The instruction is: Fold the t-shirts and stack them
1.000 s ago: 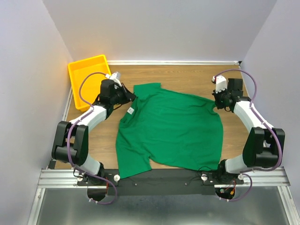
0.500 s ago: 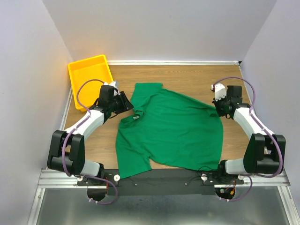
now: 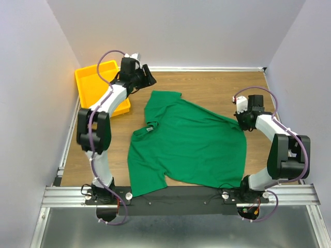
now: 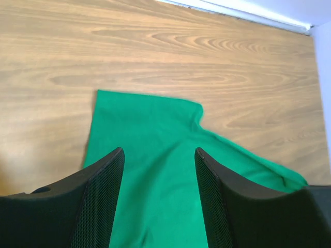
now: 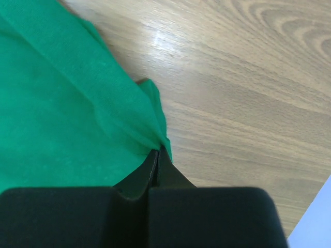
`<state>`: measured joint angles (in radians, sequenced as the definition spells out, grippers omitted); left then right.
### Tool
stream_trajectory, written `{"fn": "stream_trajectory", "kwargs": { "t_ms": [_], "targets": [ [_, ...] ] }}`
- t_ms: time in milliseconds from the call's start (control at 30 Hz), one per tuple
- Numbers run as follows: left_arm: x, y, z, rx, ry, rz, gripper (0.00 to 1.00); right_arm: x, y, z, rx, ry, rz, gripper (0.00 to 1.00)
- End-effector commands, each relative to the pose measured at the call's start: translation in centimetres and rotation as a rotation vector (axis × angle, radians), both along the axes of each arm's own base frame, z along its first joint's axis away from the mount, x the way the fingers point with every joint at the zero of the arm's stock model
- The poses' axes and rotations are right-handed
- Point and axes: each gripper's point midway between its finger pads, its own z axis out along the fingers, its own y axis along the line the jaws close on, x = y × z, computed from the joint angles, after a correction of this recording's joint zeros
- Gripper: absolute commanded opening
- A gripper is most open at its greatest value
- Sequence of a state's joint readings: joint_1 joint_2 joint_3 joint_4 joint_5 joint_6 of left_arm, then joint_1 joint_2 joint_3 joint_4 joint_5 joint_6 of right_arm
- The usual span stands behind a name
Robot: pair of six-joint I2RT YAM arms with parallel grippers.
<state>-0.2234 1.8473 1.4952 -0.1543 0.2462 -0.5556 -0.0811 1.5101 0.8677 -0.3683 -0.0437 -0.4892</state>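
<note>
T-shirt [image 3: 191,147], green, lies spread flat across the middle of the tabletop [image 3: 217,85], and its hem reaches the near edge. A yellow tray [image 3: 92,82] sits in the far left corner. The left gripper [image 3: 150,80] hangs near the far edge, just beside the tray and beyond the T-shirt's far sleeve. The right gripper [image 3: 243,123] sits at the T-shirt's right corner, toward the right edge.

From the left wrist, the jaws stand apart with nothing between them, above the sleeve and bare wood.

From the right wrist, the fingers [image 5: 173,178] are pressed together, pinching a fold of the T-shirt's edge at their tips.
</note>
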Motion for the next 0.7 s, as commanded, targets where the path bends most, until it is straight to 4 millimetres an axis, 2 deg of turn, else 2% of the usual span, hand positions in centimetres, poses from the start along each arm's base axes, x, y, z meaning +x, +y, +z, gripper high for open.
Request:
{"fn": "stream_trajectory", "kwargs": {
  "t_ms": [0,33,67,100,333,367,400,433,500,600,667],
  "targets": [
    [0.7,-1.2,-5.4,0.049,0.154,-0.088,0.65,0.6,-1.1,0.2,-0.019,0.007,-0.051,0.01],
    [2.0,-1.3,-6.3,0.073,0.157,-0.091,0.65,0.8,-1.0,0.2,-0.010,0.008,-0.053,0.01],
    [1.9,-1.1,-7.3,0.092,0.195,-0.089,0.65,0.9,-0.9,0.2,-0.003,0.006,-0.057,0.01],
    [2.8,-1.1,-8.0,0.113,0.199,-0.090,0.65,1.0,-0.8,0.3,0.003,0.003,-0.057,0.01],
    [3.8,-1.3,-10.8,0.130,0.259,-0.104,0.65,1.4,-0.5,0.6,0.023,-0.007,-0.060,0.01],
    [3.6,-1.3,-12.0,0.138,0.285,-0.108,0.65,1.4,-0.5,0.6,0.024,-0.008,-0.059,0.00],
    [4.2,-1.4,-11.7,0.137,0.274,-0.111,0.65,1.5,-0.5,0.7,0.024,-0.009,-0.059,0.01],
    [4.3,-1.5,-12.7,0.142,0.292,-0.114,0.65,1.5,-0.5,0.7,0.026,-0.009,-0.059,0.00],
    [4.4,-1.7,-13.3,0.141,0.312,-0.128,0.65,1.6,-0.4,0.8,0.031,-0.011,-0.059,0.01],
    [5.5,-1.9,-13.5,0.148,0.308,-0.131,0.65,1.9,-0.2,1.2,0.047,-0.019,-0.059,0.00],
    [5.6,-1.9,-14.7,0.152,0.333,-0.130,0.65,2.0,-0.1,1.4,0.054,-0.021,-0.058,0.01]
  ]
}}
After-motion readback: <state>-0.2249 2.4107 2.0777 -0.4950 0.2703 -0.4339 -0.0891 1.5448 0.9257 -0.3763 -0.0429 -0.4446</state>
